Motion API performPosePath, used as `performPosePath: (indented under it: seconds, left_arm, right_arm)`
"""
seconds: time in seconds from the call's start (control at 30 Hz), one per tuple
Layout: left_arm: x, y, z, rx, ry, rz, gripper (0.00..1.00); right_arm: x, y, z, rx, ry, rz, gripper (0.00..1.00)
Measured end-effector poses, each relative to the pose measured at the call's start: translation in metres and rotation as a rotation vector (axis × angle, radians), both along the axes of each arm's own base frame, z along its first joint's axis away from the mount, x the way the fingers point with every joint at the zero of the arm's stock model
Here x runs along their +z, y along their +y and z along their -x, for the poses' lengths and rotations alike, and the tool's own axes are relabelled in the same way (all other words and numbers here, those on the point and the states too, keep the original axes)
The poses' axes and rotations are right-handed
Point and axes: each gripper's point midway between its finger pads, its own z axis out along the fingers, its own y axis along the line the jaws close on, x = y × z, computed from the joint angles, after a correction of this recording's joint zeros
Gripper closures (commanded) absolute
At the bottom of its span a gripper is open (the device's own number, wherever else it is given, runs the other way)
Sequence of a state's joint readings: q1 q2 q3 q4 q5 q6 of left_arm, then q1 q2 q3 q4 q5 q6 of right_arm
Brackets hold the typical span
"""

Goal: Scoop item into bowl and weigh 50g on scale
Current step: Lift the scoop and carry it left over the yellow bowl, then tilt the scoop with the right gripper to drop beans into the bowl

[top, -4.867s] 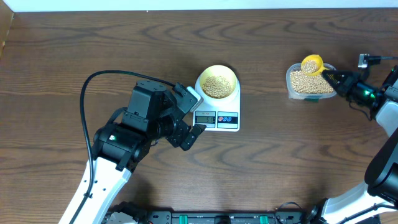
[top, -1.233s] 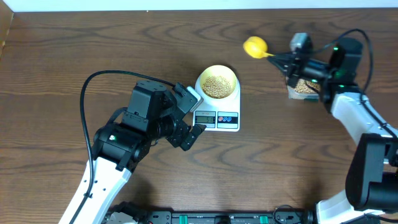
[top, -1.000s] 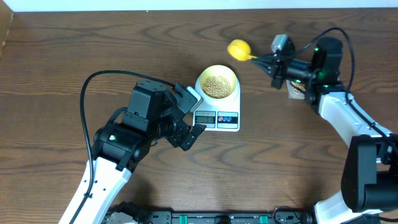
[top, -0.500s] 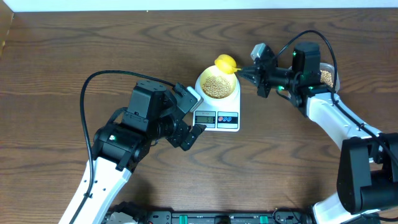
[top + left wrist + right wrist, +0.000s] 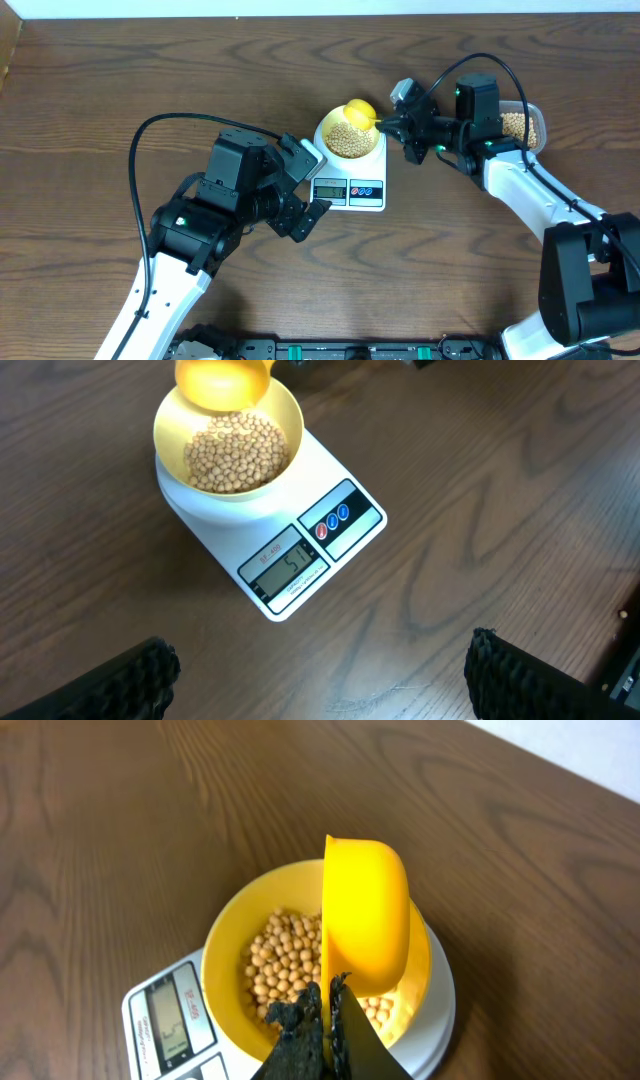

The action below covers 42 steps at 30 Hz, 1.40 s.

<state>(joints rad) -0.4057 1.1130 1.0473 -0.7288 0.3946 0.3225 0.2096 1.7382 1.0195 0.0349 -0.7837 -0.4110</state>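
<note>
Beans being tipped into the bowl on the scale

Beans (image 5: pixel 236 452), small and tan, cover the bottom of a pale yellow bowl (image 5: pixel 292 420). The bowl sits on a white scale (image 5: pixel 290 500), just beyond the right gripper's (image 5: pixel 327 1012) fingertips. Those fingers are pinched shut on the thin handle of a yellow scoop (image 5: pixel 365 910).

The scoop's long axis runs straight out from the fingertips, cup end farthest away, above the side of the bowl nearest them. It is rolled onto its side, with the open face turned to the left of the fingers. Whether any beans remain inside is hidden.

The display appears to read about fifty-one, though the digits are small. Given that, a good pour would use tiny rolls of the wrist and keep the scoop off the rim so nothing presses on the scale. The scoop should be levelled as soon as the target shows.

The left gripper (image 5: pixel 322 655) hangs spread wide and empty, with the scale ahead of its fingers. A clear tub (image 5: pixel 537 125) of beans lies behind the right wrist.
</note>
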Motion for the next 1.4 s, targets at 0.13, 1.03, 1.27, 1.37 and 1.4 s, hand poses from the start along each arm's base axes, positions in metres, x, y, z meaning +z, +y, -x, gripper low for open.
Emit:
performPosePath:
  seconds: [0.13, 1.03, 1.27, 1.37, 1.4]
  left_arm:
    - [0.0, 0.0, 0.0, 0.0, 0.0, 0.0, 0.06]
    - [0.0, 0.0, 0.0, 0.0, 0.0, 0.0, 0.06]
    - [0.0, 0.0, 0.0, 0.0, 0.0, 0.0, 0.06]
    - [0.0, 0.0, 0.0, 0.0, 0.0, 0.0, 0.06]
    - [0.0, 0.0, 0.0, 0.0, 0.0, 0.0, 0.06]
  right_arm:
    - [-0.005, 0.003, 0.002, -0.007, 0.009, 0.024, 0.99]
    - [-0.022, 0.016, 0.008, -0.029, 0.009, 0.138, 0.99]
    - [-0.026, 0.016, 0.01, -0.032, 0.024, 0.151, 0.99]
    - [-0.026, 0.018, 0.011, -0.028, 0.025, 0.154, 0.99]
    - [-0.026, 0.019, 0.012, -0.025, 0.025, 0.154, 0.99]
